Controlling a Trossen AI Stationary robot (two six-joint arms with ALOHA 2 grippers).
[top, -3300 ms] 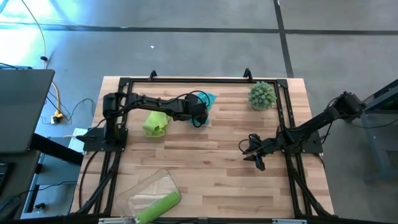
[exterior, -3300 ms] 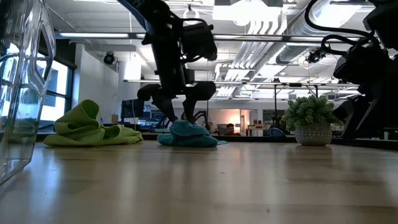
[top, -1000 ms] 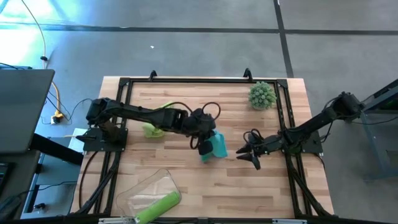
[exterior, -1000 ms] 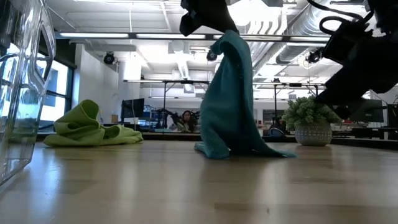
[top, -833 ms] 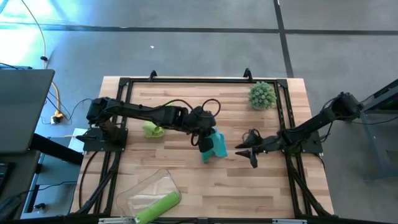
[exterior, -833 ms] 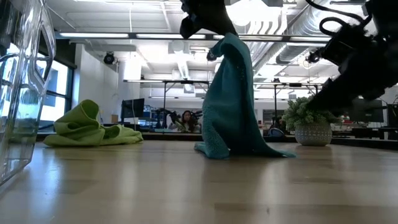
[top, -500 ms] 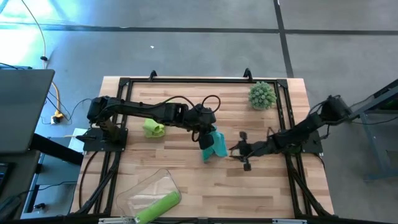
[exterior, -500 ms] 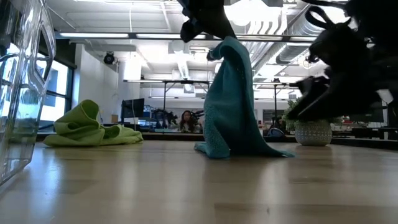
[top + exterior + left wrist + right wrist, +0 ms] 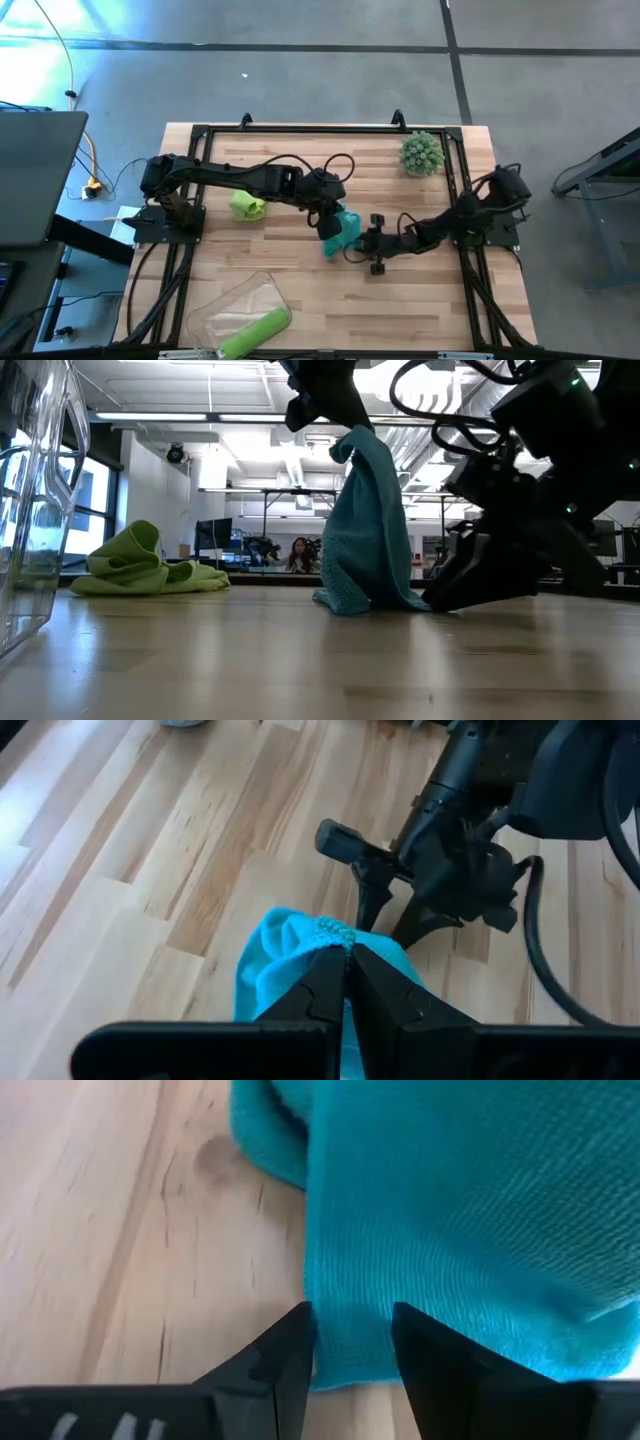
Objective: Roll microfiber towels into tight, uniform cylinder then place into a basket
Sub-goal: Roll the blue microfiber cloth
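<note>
Your left pincer [image 9: 327, 213] pinches the top of the teal towel [image 9: 343, 230] at mid-tabletop [image 9: 300, 280], its fingers pressed together on the cloth. From above the towel is a small bunched patch; the low view shows it hanging as a tall cone [image 9: 370, 530], its hem resting on the wood. Your right pincer [image 9: 358, 243] sits low at the towel's right edge; its wrist view shows the 2 fingers [image 9: 290, 1355] spread astride the fuzzy knit hem. 1 crumpled lime towel [image 9: 247, 206] lies to the left, another, rolled [image 9: 255, 333], in the clear plastic basket [image 9: 215, 310] at the near left edge.
</note>
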